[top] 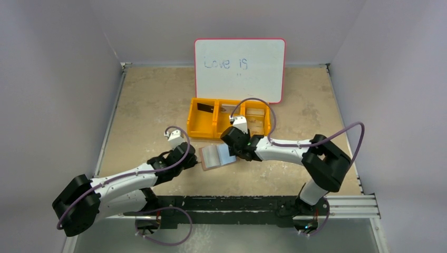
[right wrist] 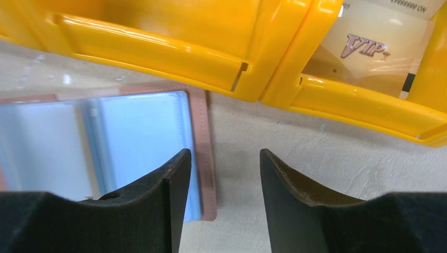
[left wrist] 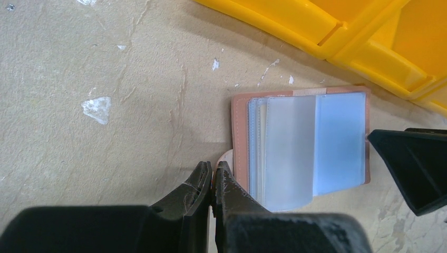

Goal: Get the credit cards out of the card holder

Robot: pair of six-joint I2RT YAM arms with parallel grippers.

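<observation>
The brown card holder [top: 216,156] lies open on the table in front of the orange tray, with its pale blue-grey pockets [left wrist: 305,142] facing up. No card shows in the pockets [right wrist: 142,132]. My left gripper [left wrist: 213,171] is shut at the holder's left edge, pinching a small pale tab there. My right gripper [right wrist: 224,158] is open and low, its jaws astride the holder's right edge. One of its fingers [left wrist: 411,163] shows in the left wrist view. A black card [top: 205,108], a greyish card [top: 229,109] and a beige card [right wrist: 369,47] lie in the tray's compartments.
The orange three-compartment tray [top: 203,132] stands just behind the holder and close to both grippers [right wrist: 158,47]. A whiteboard [top: 240,68] with writing leans against the back wall. Walls close in the table on the left, right and back.
</observation>
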